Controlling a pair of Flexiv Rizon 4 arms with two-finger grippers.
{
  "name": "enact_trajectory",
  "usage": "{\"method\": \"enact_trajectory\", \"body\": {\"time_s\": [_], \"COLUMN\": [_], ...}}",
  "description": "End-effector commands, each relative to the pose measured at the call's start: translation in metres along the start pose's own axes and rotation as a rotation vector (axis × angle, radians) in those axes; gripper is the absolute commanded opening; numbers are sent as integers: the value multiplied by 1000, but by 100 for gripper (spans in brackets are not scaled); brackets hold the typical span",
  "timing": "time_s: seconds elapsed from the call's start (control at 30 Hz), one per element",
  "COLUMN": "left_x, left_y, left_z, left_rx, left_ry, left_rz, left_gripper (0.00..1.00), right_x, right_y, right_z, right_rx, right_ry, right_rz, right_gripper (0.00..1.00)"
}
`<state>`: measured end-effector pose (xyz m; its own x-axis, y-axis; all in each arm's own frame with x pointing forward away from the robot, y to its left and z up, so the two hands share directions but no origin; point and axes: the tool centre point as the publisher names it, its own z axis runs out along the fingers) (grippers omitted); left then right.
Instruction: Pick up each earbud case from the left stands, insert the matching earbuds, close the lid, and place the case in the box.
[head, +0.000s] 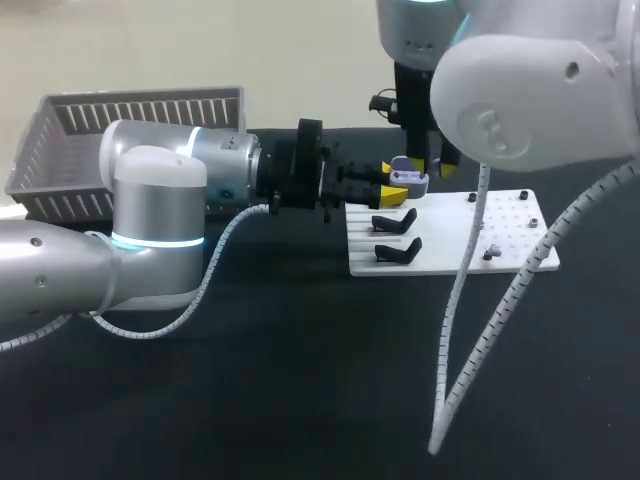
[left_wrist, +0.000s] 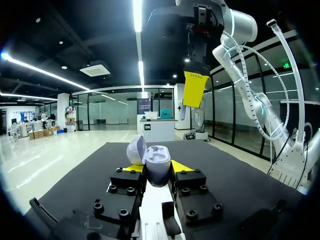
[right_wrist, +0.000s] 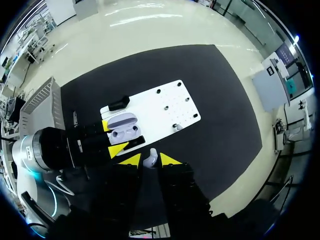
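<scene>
A lavender earbud case (head: 410, 172) hangs with its lid open over the back left of the white board (head: 510, 235). My left gripper (head: 398, 186) is shut on it from two sides. In the left wrist view the case (left_wrist: 159, 159) sits between the yellow tips, lid (left_wrist: 136, 150) tilted back. My right gripper (head: 430, 160) hangs just above the case. It is shut on a small white earbud (right_wrist: 150, 159), and the open case (right_wrist: 123, 128) shows straight below. Another earbud (right_wrist: 176, 127) rests on the board. Two black stands (head: 396, 220) (head: 398, 250) stand bare.
A grey slatted basket (head: 60, 150) stands at the table's back left, behind my left arm. The right arm's white cable (head: 470, 300) hangs down over the board's front edge. The board's right half (head: 525, 215) carries only small pegs and an earbud.
</scene>
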<state>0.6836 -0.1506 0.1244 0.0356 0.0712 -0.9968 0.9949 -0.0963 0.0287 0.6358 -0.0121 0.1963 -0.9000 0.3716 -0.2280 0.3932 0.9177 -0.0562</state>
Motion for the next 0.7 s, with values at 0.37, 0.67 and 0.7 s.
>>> {"method": "enact_trajectory", "body": {"time_s": [0.37, 0.67, 0.7], "left_x": [1, 1, 0], "left_y": [0, -3, -4], "left_z": [0, 5, 6], "left_rx": [-1, -11, -11], "left_ry": [-3, -16, -17], "left_rz": [2, 21, 24], "left_gripper": [0, 0, 0], "right_x": [0, 3, 4], "right_y": [1, 10, 10], "right_z": [-2, -6, -6], "right_rx": [-7, -4, -7], "right_ry": [-5, 27, 27], "right_rz": [23, 166, 179], "right_gripper": [0, 0, 0]}}
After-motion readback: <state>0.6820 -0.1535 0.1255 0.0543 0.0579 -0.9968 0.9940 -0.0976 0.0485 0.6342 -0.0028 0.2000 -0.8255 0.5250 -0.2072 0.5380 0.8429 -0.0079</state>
